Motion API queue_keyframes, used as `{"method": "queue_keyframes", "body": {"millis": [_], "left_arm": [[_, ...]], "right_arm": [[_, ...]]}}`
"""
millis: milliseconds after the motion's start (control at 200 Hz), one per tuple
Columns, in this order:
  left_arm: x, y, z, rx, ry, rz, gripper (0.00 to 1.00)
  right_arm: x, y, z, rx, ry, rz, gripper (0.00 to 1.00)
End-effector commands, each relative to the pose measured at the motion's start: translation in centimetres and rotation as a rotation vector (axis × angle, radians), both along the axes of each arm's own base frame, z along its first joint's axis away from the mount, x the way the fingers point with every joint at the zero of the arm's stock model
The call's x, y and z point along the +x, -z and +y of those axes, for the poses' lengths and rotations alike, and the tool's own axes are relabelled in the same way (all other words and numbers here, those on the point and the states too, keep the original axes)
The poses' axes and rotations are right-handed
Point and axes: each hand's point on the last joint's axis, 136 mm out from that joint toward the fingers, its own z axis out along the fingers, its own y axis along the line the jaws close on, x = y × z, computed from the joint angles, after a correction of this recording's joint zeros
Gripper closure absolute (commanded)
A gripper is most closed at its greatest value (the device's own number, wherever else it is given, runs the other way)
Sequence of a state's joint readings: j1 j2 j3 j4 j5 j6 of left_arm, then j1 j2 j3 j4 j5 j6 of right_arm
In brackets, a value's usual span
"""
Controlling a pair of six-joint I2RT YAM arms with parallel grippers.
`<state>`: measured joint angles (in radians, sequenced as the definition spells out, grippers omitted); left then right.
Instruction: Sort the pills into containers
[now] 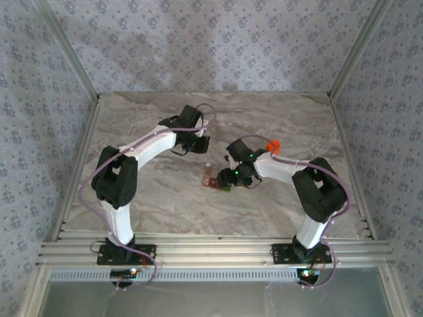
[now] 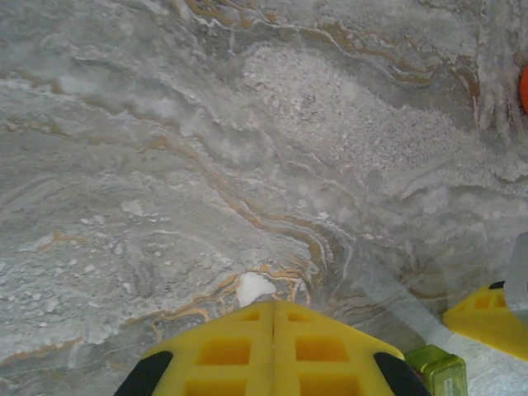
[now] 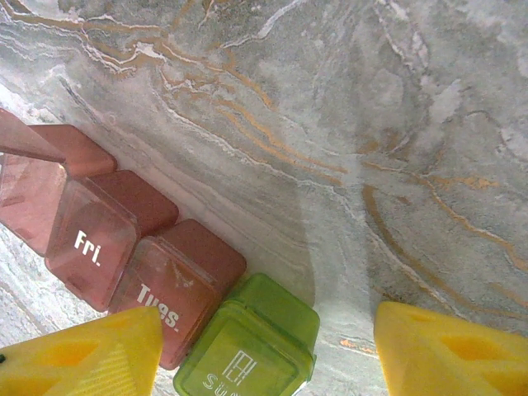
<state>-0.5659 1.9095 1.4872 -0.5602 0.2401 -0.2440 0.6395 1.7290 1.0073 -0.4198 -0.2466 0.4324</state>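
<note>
The containers are a strip of red-brown compartments marked "Fri." and "Tues.", with a green end; it lies mid-table. My right gripper is open and straddles the green end: its left finger overlaps the "Tues." box, while a gap separates its right finger from the green one. My left gripper is shut and raised over the marble, with a white pill right at its tip. I cannot tell whether the pill is pinched or lying on the table. From above, the left gripper sits behind the strip.
An orange bottle lies behind the right arm, and its edge shows at the right in the left wrist view. That view also catches the green end and a right gripper finger. Patterned walls enclose the marble table.
</note>
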Motion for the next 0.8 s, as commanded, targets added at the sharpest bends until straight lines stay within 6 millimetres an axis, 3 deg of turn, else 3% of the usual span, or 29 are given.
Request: {"method": "queue_keyframes", "body": {"millis": [0, 245, 795], "left_arm": [[-1.0, 0.6, -0.7, 0.010, 0.046, 0.043, 1.00], [-2.6, 2.1, -1.1, 0.028, 0.081, 0.107, 1.00], [-5.0, 3.2, -1.7, 0.024, 0.133, 0.169, 1.00]], "right_arm": [[-0.2, 1.0, -0.4, -0.046, 0.023, 0.034, 0.31], [-0.2, 1.1, -0.5, -0.050, 0.036, 0.037, 0.32], [-0.2, 1.5, -0.8, -0.061, 0.054, 0.049, 0.33]]}}
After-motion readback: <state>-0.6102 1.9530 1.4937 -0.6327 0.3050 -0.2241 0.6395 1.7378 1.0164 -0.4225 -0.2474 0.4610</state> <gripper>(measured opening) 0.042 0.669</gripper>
